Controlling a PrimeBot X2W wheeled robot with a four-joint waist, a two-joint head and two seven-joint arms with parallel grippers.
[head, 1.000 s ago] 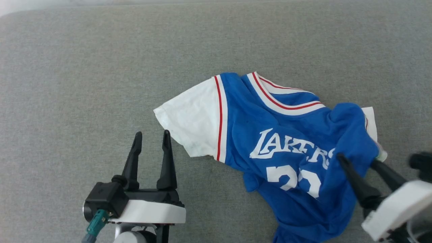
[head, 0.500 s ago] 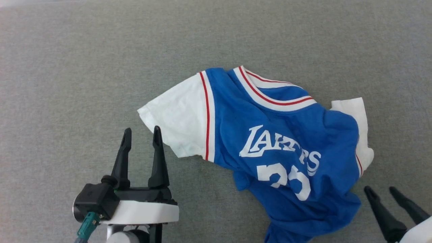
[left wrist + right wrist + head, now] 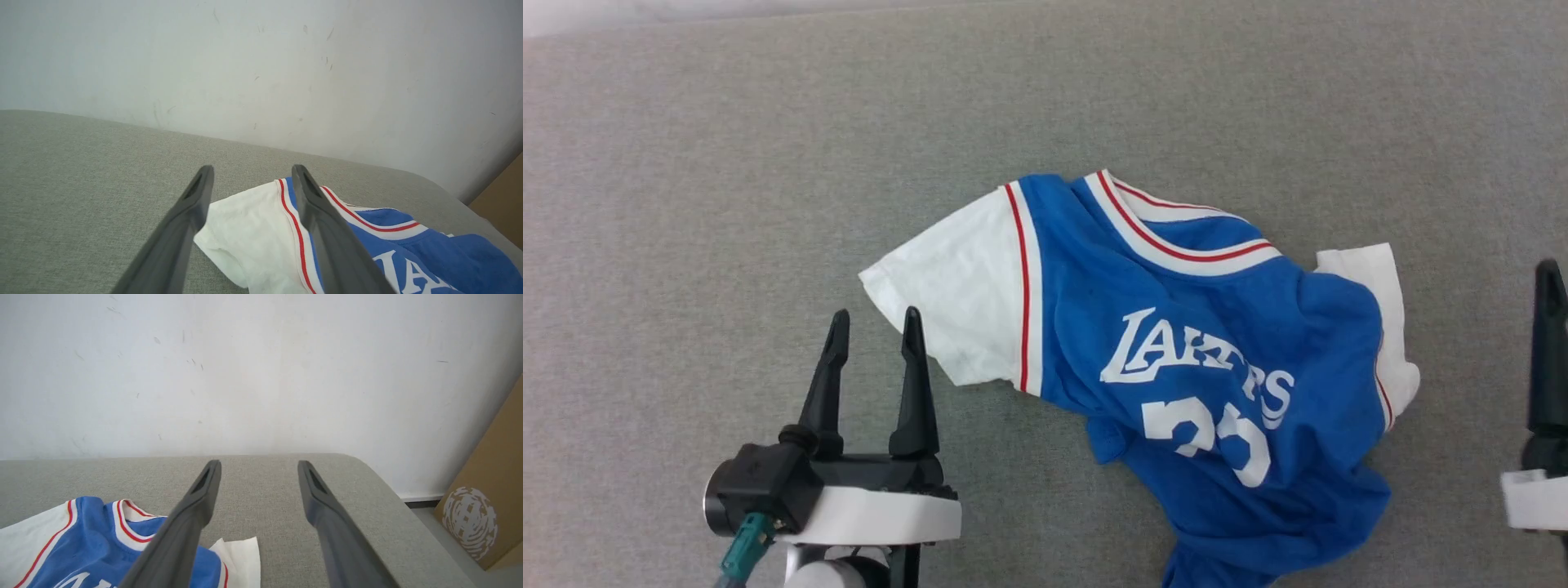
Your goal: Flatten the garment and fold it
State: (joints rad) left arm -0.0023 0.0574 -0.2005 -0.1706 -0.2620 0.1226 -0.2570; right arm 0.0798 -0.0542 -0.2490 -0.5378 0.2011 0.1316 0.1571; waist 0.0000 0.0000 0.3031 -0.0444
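The garment (image 3: pixel 1176 359) is a bright blue jersey with white sleeves, red trim and white lettering. It lies rumpled on the grey cushion (image 3: pixel 727 204), its lower part bunched at the front. My left gripper (image 3: pixel 872 322) stands open just left of the white sleeve (image 3: pixel 956 294), which shows between its fingers in the left wrist view (image 3: pixel 249 228). At the right edge, one finger (image 3: pixel 1547 343) of my right gripper shows beside the other sleeve (image 3: pixel 1380 278). In the right wrist view that gripper (image 3: pixel 259 467) is open and empty above the cushion, with the garment (image 3: pixel 90 539) at lower left.
A white wall (image 3: pixel 261 61) rises behind the cushion. The cushion's rounded right end (image 3: pixel 380 490) drops to the floor, where a brown cardboard box (image 3: pixel 486 506) stands.
My right gripper has let go of the blue cloth it had lifted and drawn back to the right edge. The garment now lies flatter, with the right sleeve uncovered. The camera shifted slightly.
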